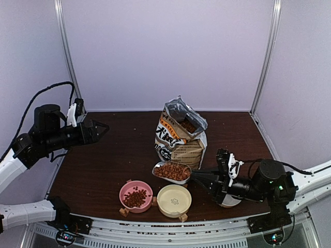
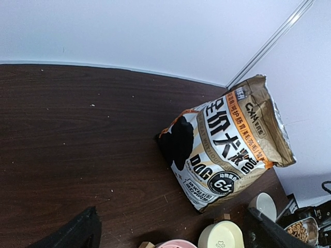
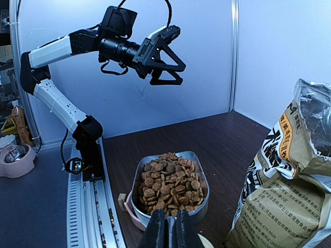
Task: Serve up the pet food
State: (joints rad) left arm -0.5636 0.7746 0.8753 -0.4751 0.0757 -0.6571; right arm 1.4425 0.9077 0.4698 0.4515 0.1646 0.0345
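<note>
Now the right gripper [image 1: 199,177] clamps the scoop [image 3: 205,199] by its handle, kibble [image 3: 168,183] heaped inside, near the cream bowl [image 1: 124,190]; the left gripper [image 1: 101,127] gapes wide, empty, well apart.

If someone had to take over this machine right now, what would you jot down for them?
Left claw: open, empty, raised at the left side.
Right claw: shut on the handle of the metal scoop, which is heaped with kibble.
Bag: open, upright at mid-table.
Done: the pink bowl has some kibble in it.
Left: the cream bowl is empty; this scoopful probably goes there.
</note>
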